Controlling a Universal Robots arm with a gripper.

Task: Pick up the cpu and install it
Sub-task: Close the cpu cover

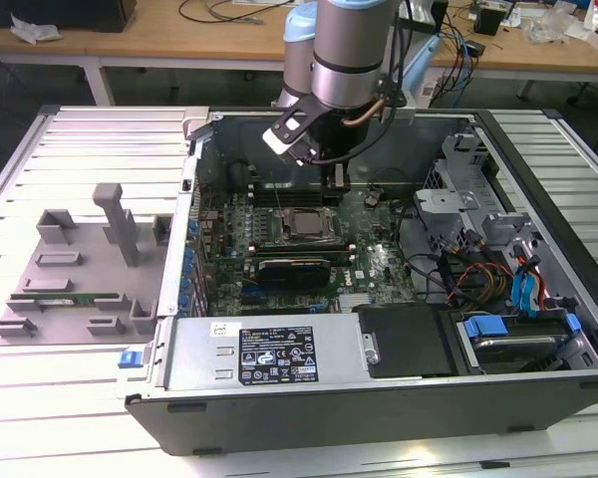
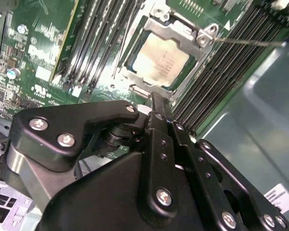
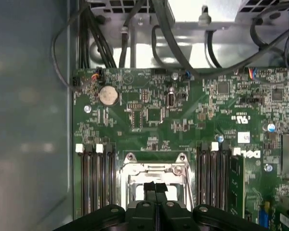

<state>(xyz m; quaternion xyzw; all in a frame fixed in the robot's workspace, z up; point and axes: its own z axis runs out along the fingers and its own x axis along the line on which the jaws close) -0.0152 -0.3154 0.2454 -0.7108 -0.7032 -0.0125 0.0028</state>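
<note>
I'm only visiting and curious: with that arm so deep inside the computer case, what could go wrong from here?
The black gripper, its fingers shut, hangs near the square silver-topped cpu lying in its metal-framed socket; a slip might scratch the chip or shift it. The long black memory slots beside it could also be struck.

Slatted metal table [image 1: 40, 418] carries open computer case [image 1: 399, 403] (side panel off); grey fixture [image 1: 70, 269] beside case, exterior view's left.

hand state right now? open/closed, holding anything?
Hand: closed, fingertips together with nothing between them. The cpu lies in the socket, not in the hand.
</note>
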